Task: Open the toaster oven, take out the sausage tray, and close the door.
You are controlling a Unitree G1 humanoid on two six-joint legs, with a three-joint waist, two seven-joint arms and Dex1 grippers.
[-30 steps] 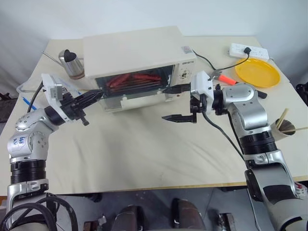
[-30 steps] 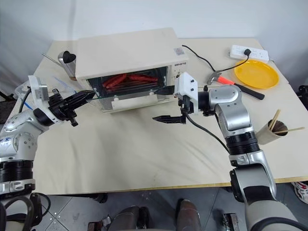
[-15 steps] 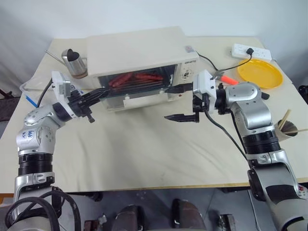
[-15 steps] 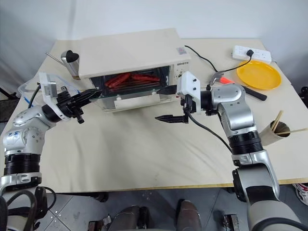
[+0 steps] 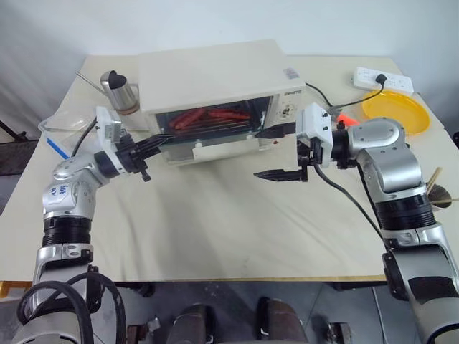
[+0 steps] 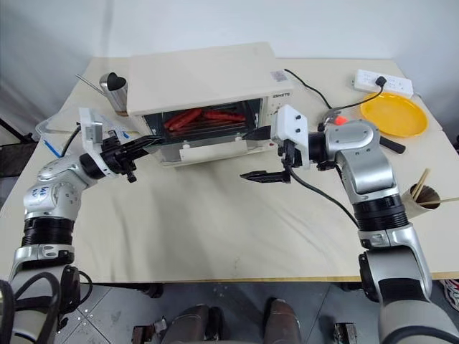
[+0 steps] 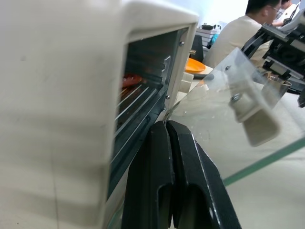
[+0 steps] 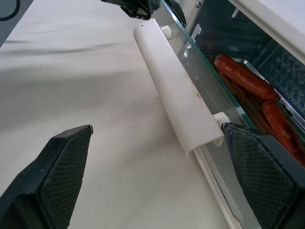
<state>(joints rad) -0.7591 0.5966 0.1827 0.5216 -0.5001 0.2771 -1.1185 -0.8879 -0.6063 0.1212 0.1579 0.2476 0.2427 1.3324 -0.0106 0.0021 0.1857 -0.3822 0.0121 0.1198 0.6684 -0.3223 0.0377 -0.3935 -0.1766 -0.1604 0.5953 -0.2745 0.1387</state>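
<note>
The cream toaster oven stands at the back of the table. Its glass door hangs ajar, tilted outward, with a long white bar handle. Behind the glass, red-brown sausages on the sausage tray rest on the wire rack; the tray's metal is mostly hidden. My left gripper is shut, and its tips poke into the gap at the door's left edge. My right gripper is wide open at the door's right end. One finger is above the handle and one below, touching neither.
A yellow plate, a power strip and an orange-handled tool lie at the back right. A metal pitcher stands left of the oven. A paper cup with sticks stands at the right edge. A seated person shows beyond.
The head view has shifted. My shut left gripper has slid in toward the oven, to the left edge of the door. The right gripper stays open in about the same spot.
</note>
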